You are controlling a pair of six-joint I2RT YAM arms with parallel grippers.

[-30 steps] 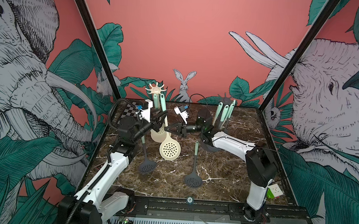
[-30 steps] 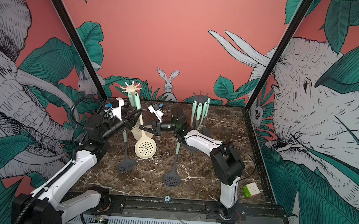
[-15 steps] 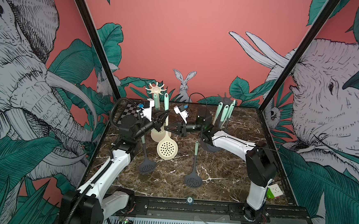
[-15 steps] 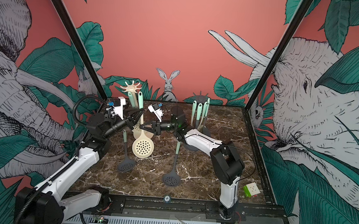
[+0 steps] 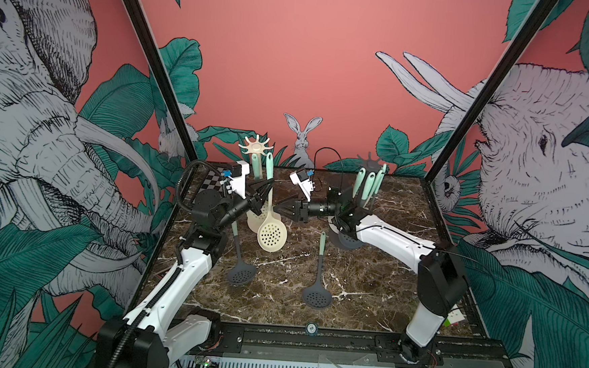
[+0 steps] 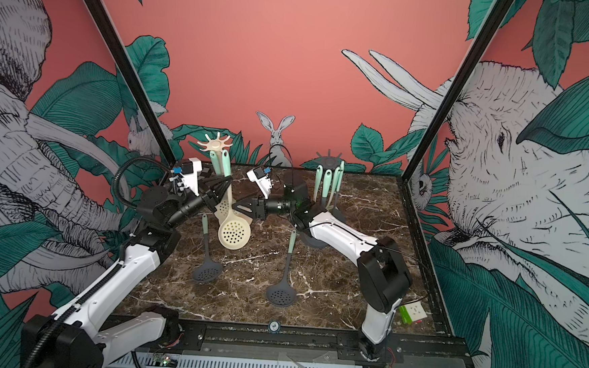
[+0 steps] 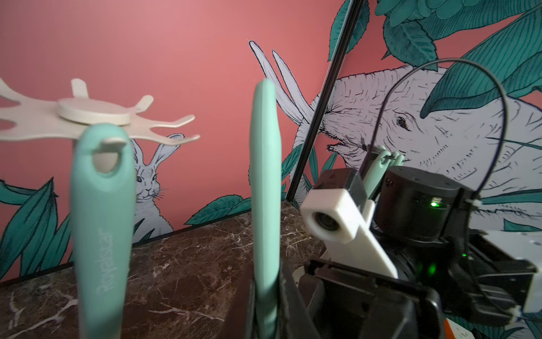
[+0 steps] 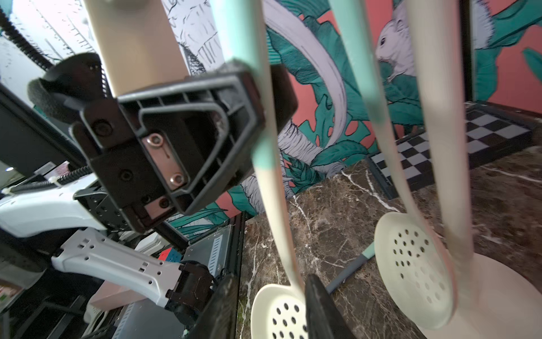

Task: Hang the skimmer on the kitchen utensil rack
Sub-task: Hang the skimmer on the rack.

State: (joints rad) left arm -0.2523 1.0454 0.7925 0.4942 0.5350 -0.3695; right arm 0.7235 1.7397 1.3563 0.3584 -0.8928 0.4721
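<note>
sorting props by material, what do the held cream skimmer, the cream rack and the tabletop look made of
Skimmer: matte cream head, smooth with punched holes, and mint handle; probably silicone or plastic.
Rack: thin matte cream plastic, judging by its flat moulded prongs.
Tabletop: dark brown marble look with white veins; real stone or laminate, cannot tell.

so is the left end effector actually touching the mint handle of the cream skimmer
Touching. In the left wrist view the skimmer's mint handle rises from inside the left end effector, with the jaws pressed against both its sides and no gap.
</note>
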